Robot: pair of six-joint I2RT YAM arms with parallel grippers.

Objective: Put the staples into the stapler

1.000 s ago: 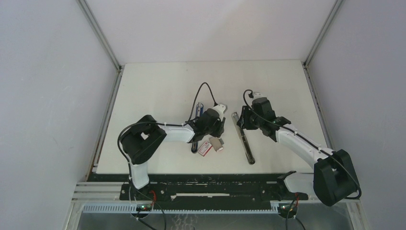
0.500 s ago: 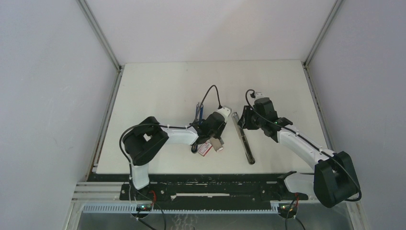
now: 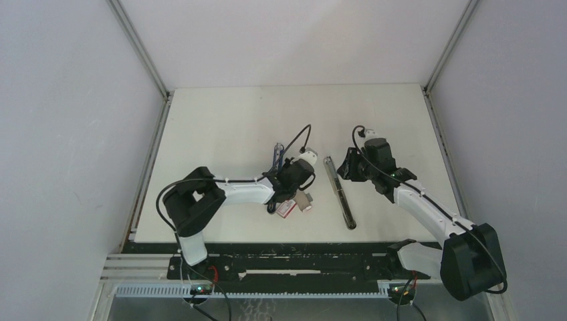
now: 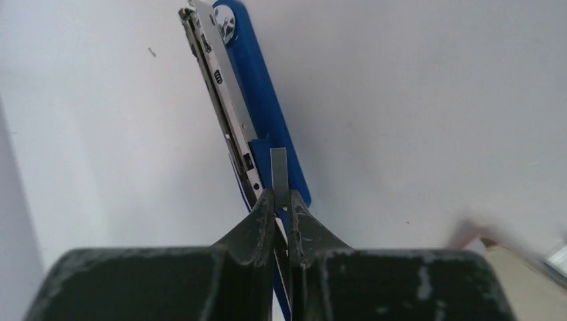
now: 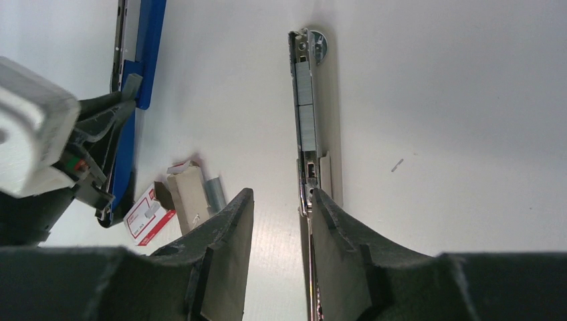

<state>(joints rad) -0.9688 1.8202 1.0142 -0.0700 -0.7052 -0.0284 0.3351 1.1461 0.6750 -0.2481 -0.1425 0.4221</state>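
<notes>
Between the clamped fingertips of the left gripper [image 4: 281, 199], a thin silver-grey metal staple strip [image 4: 279, 167] is pinched, projecting forward over the long blue stapler [image 4: 267, 107]; the strip appears flat, narrow and straight.

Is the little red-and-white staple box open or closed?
Open: the inner tray lies outside the red-and-white sleeve, beside it, seen from the right wrist.

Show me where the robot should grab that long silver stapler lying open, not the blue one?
Probably from straight above, pinching across its narrow width about midway along. The open stapler lies flat, long and thin, so only its two long sides are close enough for the jaws to squeeze.
</notes>
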